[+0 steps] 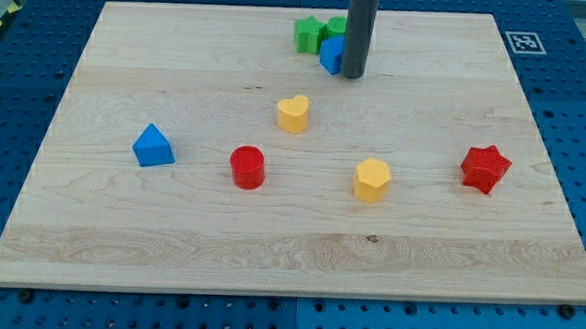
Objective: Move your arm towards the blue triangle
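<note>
Rod enters from the view's top edge, its upper part cut off by the frame. The tip (352, 76) sits on the wooden board (270, 252), touching or just beside a blue block (330, 55) on that block's right. Rod hides only the right edge of this blue block; it looks like a cube.

Behind the same cluster, a green block (309, 34) sits just left of the rod. A second green block (337, 27) peeks out between the first one and the rod, mostly covered, shape unclear.

No pincer on this arm, only the plain rod, so nothing is grasped or released.

Blue triangle (154, 146) lies well apart from the tip, down and to the view's left. Red cylinder (247, 168) is near the triangle, on its right. Yellow heart (293, 114) lies between the tip and the red cylinder. Yellow hexagon-like block (372, 179) is below the tip. Red star (485, 168) lies toward the view's right, well apart from the tip.

No containers on the board.
</note>
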### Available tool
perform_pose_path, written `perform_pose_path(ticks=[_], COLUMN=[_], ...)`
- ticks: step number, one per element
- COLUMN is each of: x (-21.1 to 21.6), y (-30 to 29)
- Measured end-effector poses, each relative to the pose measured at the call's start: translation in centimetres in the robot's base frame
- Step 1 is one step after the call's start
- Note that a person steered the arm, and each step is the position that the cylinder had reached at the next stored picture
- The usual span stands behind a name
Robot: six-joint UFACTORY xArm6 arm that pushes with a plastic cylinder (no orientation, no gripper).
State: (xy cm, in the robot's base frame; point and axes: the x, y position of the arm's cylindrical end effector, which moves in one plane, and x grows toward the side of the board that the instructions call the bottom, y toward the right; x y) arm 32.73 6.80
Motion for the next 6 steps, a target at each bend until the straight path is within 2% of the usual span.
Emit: perform_pose_path(ticks=[2,3,4,5,6], x=[-2.1,-1.6,2.0,4.5,5.1], y=[-0.7,-0.7,-0.8,-3.7,-5.1])
